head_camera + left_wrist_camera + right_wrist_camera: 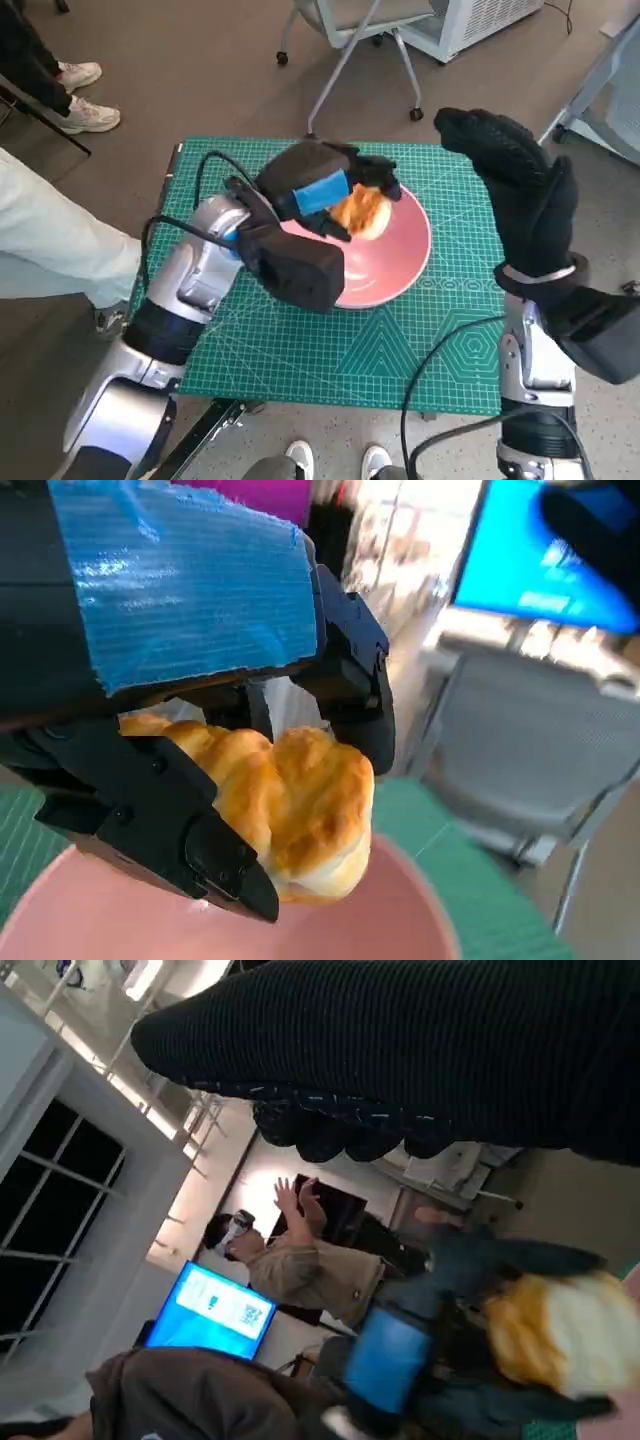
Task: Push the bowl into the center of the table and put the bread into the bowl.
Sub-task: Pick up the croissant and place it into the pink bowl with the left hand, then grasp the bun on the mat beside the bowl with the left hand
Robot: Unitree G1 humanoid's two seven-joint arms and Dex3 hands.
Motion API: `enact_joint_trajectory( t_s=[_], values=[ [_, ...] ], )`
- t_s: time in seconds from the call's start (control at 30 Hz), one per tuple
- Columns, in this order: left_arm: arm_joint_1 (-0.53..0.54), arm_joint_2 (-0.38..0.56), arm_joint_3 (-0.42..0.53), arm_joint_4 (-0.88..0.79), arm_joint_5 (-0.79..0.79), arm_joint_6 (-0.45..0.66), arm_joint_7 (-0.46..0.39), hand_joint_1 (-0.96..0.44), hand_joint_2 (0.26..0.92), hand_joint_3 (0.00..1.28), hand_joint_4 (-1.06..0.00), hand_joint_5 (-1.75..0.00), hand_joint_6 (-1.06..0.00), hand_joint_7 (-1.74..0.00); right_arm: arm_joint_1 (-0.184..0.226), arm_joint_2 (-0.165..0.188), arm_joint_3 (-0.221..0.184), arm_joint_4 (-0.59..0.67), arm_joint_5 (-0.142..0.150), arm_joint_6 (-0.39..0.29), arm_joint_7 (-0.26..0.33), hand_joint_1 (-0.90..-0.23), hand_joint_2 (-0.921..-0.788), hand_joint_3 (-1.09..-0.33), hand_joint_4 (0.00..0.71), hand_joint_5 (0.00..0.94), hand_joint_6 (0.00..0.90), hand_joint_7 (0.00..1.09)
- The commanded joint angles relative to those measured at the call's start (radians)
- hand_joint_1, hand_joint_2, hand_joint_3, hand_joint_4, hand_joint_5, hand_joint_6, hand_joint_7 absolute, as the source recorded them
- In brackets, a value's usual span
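Your left hand (335, 190), black with blue tape across its back, is clamped around the golden-brown, puffy bread roll (361, 212); in the left wrist view its black fingers (200, 850) pinch the roll (290, 810) from both sides. The hand holds the roll over the round, shallow pink bowl (405, 262), toward the bowl's 12 o'clock rim. The left wrist view shows the roll's pale underside above the pink inner surface (100, 920), and it is not touching the bowl but hanging clear of it. The bowl sits near the middle of the green gridded cutting mat (400, 350) that covers the small table, so the pushing step looks done. The bread step looks nearly done: what seems left is to lower, let go of the roll and draw the hand back. Your right hand (520, 185), in its black knitted glove, is raised off the table at about 3 o'clock from the bowl, fingers spread and holding nothing. Beyond the table, a person's light trouser leg (50, 250) shows at 9 o'clock, white shoes (85, 95) at 10 o'clock, and a wheeled chair base (345, 50) at 12 o'clock. The right wrist view also shows a seated person (300, 1260) with raised hands beside a bright blue screen (210, 1310).
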Motion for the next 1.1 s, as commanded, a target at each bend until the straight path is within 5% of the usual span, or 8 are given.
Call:
enact_joint_trajectory(
  t_s=[0.03, 0.2, 0.67, 1.1],
  values=[
    [0.01, 0.015, -0.015, -0.052, 0.016, 0.044, -0.063, -0.15, 0.848, 0.03, -0.46, -0.17, -0.47, -0.22, 0.018, 0.004, -0.001, 0.006, -0.013, 0.005, -0.015, -0.672, -0.921, -0.728, 0.208, 0.003, 0.008, 0.64],
    [0.033, 0.035, -0.003, -0.09, 0.0, 0.043, -0.09, -0.23, 0.839, 0.01, -0.39, -0.02, -0.45, -0.04, 0.012, 0.005, 0.002, 0.018, -0.017, 0.003, -0.019, -0.672, -0.921, -0.728, 0.207, 0.002, 0.009, 0.64],
    [0.136, 0.114, 0.088, -0.23, -0.14, -0.003, -0.171, -0.29, 0.82, 0.0, -0.15, 0.0, -0.34, 0.0, 0.0, 0.009, 0.014, 0.028, -0.008, 0.013, -0.012, -0.672, -0.921, -0.731, 0.206, 0.001, 0.009, 0.63],
    [0.222, 0.281, 0.274, -0.354, -0.319, -0.009, -0.285, -0.27, 0.807, 0.0, -0.14, -0.01, -0.34, -0.01, 0.003, 0.005, 0.021, 0.02, 0.006, 0.023, 0.0, -0.685, -0.921, -0.733, 0.204, 0.0, 0.007, 0.64]
  ],
)
